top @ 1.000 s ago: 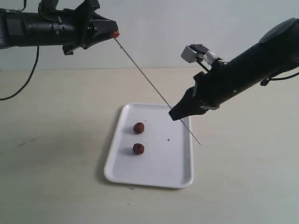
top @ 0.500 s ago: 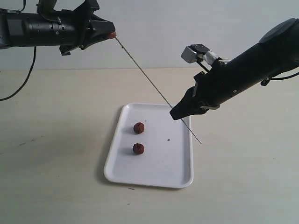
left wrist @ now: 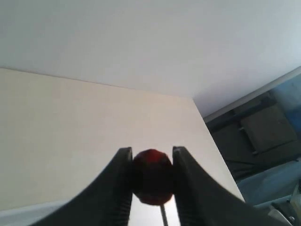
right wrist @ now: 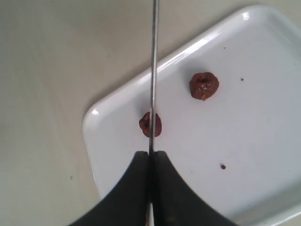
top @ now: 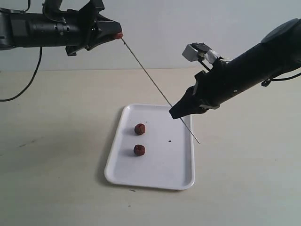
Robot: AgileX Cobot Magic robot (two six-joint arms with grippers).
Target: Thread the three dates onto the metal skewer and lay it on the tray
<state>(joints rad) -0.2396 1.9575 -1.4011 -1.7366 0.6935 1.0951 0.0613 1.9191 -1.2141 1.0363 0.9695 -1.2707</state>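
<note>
Pale beige tabletop [top: 56,141] below a plain light wall [top: 155,28] at twelve o'clock. Thin black cable [top: 35,68] drooping at ten o'clock. Tiny dark speck [top: 132,190] at six o'clock, faint smudges [top: 28,142] at eight.

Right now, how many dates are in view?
3. One date and a second date lie apart on the tray; the third date is clamped in the left tool, at the skewer's upper end.

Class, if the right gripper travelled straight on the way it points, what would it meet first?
Most likely the white tray, at or beside the date lying just ahead of the jaws; depth is unclear, so the date may come first.
</note>
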